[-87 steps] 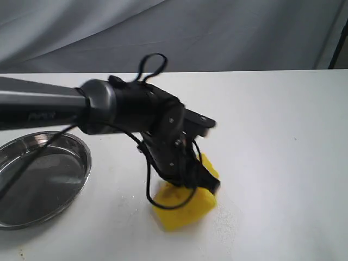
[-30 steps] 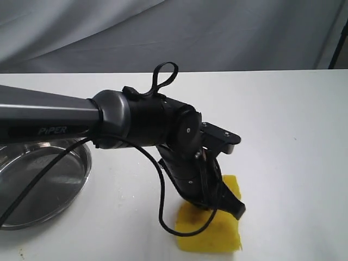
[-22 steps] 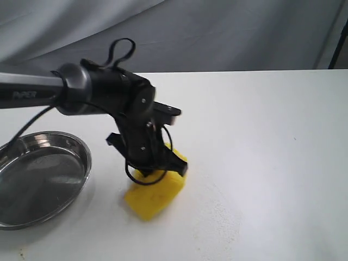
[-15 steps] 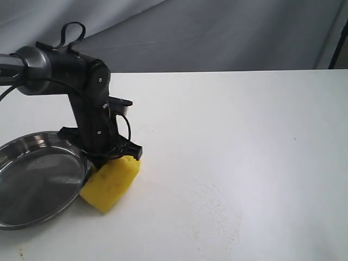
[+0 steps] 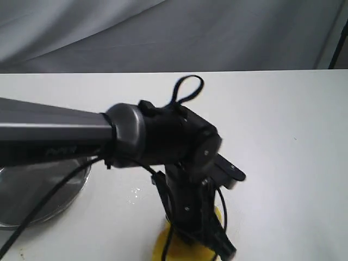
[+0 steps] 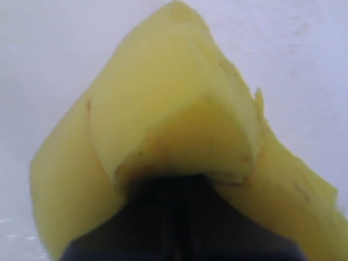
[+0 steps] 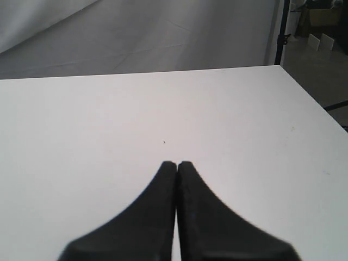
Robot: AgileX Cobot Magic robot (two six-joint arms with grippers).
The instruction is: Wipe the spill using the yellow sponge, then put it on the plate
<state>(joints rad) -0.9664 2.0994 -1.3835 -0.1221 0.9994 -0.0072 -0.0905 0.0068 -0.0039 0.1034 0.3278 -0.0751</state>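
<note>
My left gripper (image 5: 211, 240) is shut on the yellow sponge (image 5: 159, 249), which it presses down on the white table near the front edge; only slivers of yellow show under the black wrist. In the left wrist view the sponge (image 6: 174, 98) fills the frame, bulging around the closed left gripper (image 6: 179, 197). The steel plate (image 5: 60, 198) lies at the left, mostly behind the arm. Small wet glints (image 5: 134, 193) mark the table left of the sponge; I cannot tell whether they are the spill. My right gripper (image 7: 176, 163) is shut and holds nothing.
The left arm's grey tube (image 5: 49, 138) and its black cable (image 5: 32, 217) cross over the plate. A grey cloth backdrop (image 5: 174, 32) hangs behind the table. In the right wrist view the table's far edge (image 7: 163, 73) and right edge (image 7: 318, 106) show.
Half a second ago the left gripper held the sponge beside the plate's rim. It has since swept right and toward the table's front edge, still gripping the sponge.
</note>
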